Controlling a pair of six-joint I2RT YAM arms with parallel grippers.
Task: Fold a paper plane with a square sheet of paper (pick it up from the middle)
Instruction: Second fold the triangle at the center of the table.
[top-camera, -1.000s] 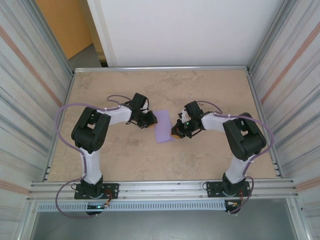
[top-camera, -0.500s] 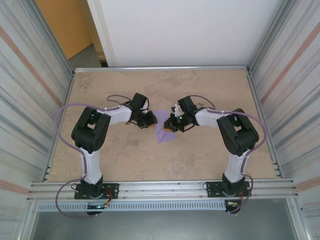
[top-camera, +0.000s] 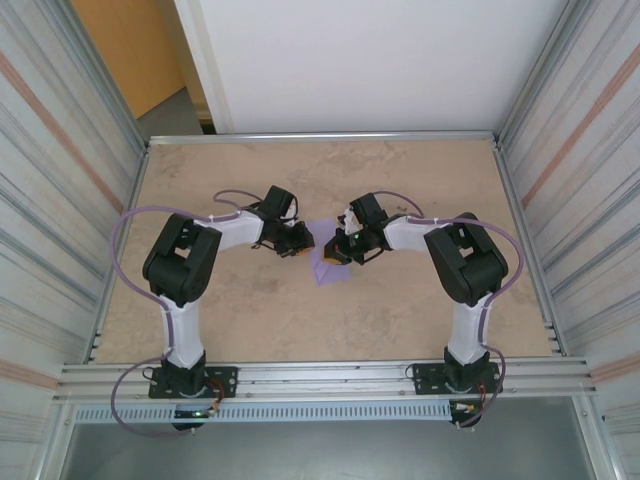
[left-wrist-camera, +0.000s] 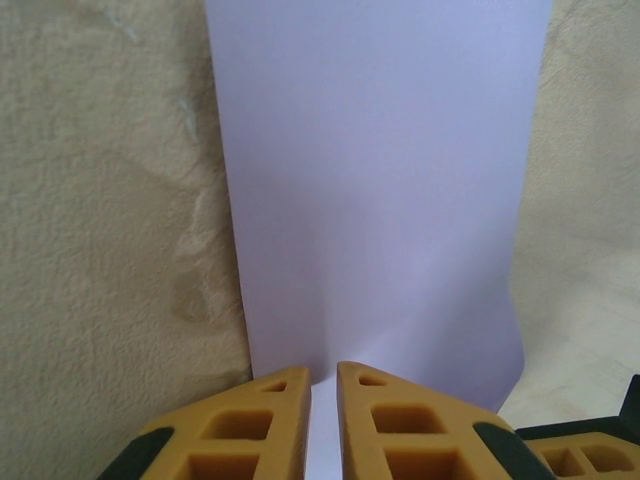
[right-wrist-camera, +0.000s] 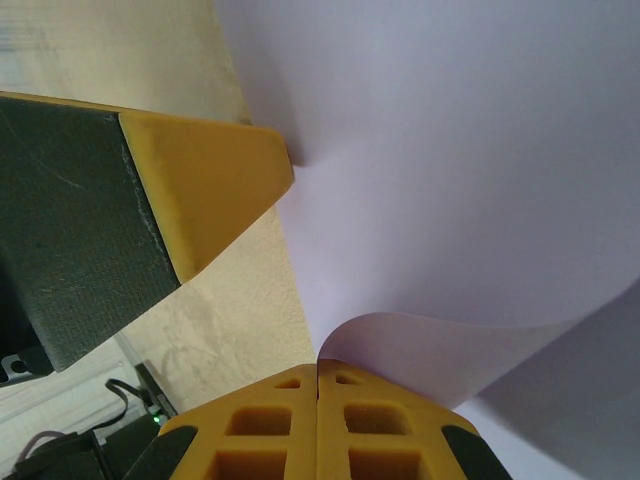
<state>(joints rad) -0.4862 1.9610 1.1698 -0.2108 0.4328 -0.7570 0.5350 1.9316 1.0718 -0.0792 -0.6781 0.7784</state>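
Note:
The square sheet of paper (top-camera: 326, 269) is lavender and lies at the table's middle, bent over on itself. In the left wrist view the sheet (left-wrist-camera: 380, 180) stretches flat away from my left gripper (left-wrist-camera: 323, 372), whose jaws rest on it with a thin gap between them. My right gripper (right-wrist-camera: 317, 365) is shut on the opposite edge, and the sheet (right-wrist-camera: 450, 150) curls up from its tips in a loop. From above, the left gripper (top-camera: 305, 245) and right gripper (top-camera: 338, 250) stand close together over the paper. A left fingertip (right-wrist-camera: 200, 190) shows in the right wrist view.
The beige tabletop (top-camera: 400, 320) is ringed by a metal rail (top-camera: 320, 137) at the back and striped side walls. Both arm bases sit at the near edge.
My right gripper has swung left toward the left gripper, carrying its edge of the sheet over. From above the paper looks narrower. The left gripper has stayed put.

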